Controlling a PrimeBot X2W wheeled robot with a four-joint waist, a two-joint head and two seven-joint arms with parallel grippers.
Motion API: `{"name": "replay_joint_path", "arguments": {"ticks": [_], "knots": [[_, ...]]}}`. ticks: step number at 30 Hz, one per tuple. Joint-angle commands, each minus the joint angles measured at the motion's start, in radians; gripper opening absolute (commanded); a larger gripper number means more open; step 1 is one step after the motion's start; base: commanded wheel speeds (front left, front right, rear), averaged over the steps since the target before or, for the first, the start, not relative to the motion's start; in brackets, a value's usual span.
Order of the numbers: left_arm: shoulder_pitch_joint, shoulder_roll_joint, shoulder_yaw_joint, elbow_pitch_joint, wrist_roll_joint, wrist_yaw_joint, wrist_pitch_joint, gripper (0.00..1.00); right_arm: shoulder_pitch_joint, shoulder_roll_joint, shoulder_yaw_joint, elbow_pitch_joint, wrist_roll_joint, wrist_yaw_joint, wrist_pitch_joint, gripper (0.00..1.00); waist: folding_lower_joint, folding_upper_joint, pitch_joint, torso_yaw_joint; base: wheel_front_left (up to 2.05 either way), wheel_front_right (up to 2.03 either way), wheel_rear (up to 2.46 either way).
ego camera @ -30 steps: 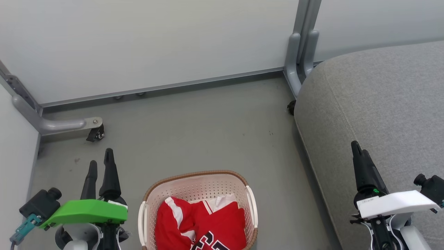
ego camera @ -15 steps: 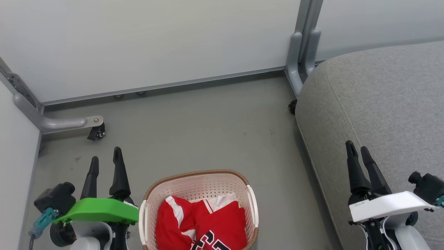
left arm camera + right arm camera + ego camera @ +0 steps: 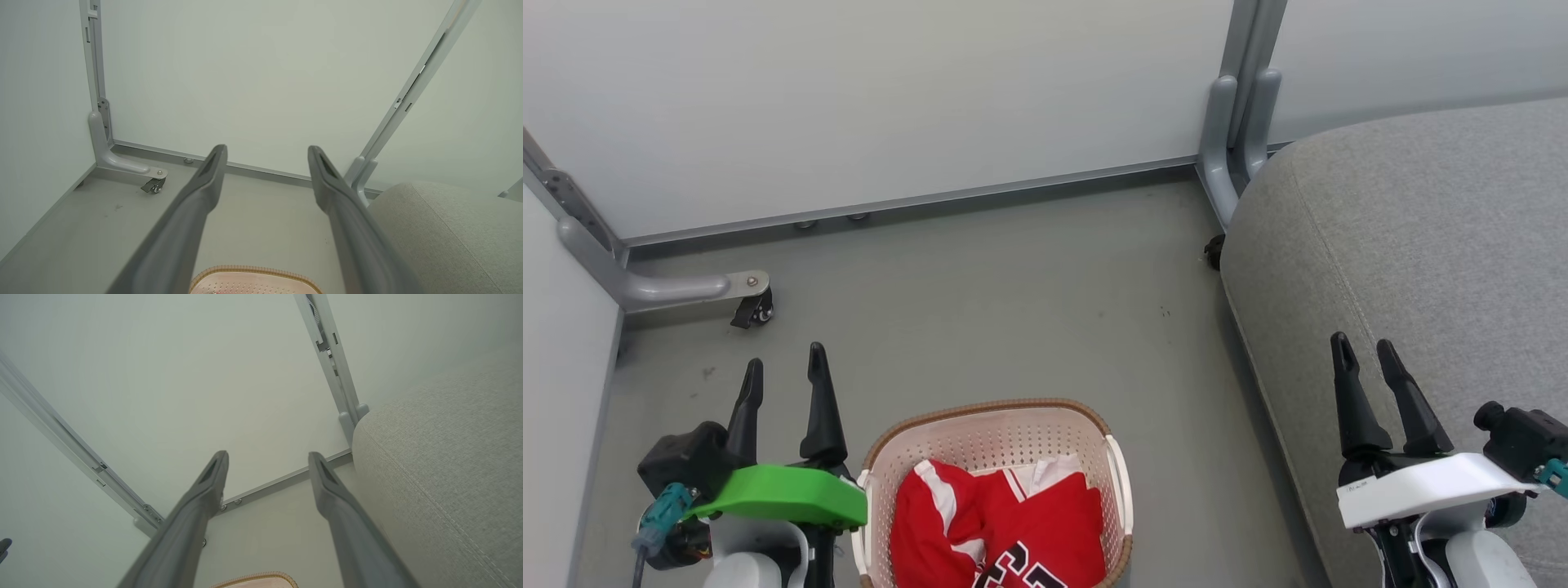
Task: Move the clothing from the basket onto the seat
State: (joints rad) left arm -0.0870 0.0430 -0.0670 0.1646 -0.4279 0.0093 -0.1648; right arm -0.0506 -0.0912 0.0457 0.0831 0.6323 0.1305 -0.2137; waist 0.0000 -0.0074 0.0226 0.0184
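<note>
While both pairs of jaws stand wide and empty, same as a sec. ago, the change is in the wrists. The left gripper and the right gripper now show their two fingers side by side in the head view. Before, the right one was approx. edge-on, one finger hiding the other. The left gripper has also drifted toward the basket. Its green cover now overlaps the basket's left side in that view; touching or not, I cannot tell. The right gripper shows in front of the near edge of the seat. The clothing lies in the basket as before, untouched, and nothing is on the seat yet. In my judgement this is only the set-up for the 1st reach, i.e. no transfer has begun, and the left gripper looks better placed to dip in.
</note>
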Motion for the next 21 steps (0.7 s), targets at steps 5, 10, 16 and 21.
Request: {"name": "replay_joint_path", "arguments": {"ticks": [5, 10, 16, 21], "knots": [[-0.024, 0.008, -0.012, -0.001, 0.066, 0.014, -0.019, 1.0, 0.01, 0.003, -0.018, 0.009, -0.083, 0.0, -0.015, 1.0, 0.0, 0.0049, -0.001, 0.001, 0.0, 0.0, 0.0], [-0.024, 0.009, -0.02, 0.006, 0.109, 0.016, -0.031, 1.0, 0.009, 0.008, -0.023, 0.014, -0.137, 0.0, -0.019, 1.0, 0.0, 0.0052, -0.001, 0.002, 0.0, 0.0, 0.0], [-0.028, 0.009, -0.033, 0.01, 0.154, 0.016, -0.043, 1.0, 0.008, 0.015, -0.028, 0.011, -0.199, 0.0, -0.026, 1.0, 0.0, 0.0055, 0.0, 0.005, 0.0, 0.0, 0.0], [-0.029, 0.009, -0.042, 0.01, 0.19, 0.018, -0.053, 1.0, 0.01, 0.02, -0.031, 0.008, -0.248, 0.0, -0.029, 1.0, 0.0, 0.0058, 0.0, 0.007, 0.0, 0.0, 0.0]]}}
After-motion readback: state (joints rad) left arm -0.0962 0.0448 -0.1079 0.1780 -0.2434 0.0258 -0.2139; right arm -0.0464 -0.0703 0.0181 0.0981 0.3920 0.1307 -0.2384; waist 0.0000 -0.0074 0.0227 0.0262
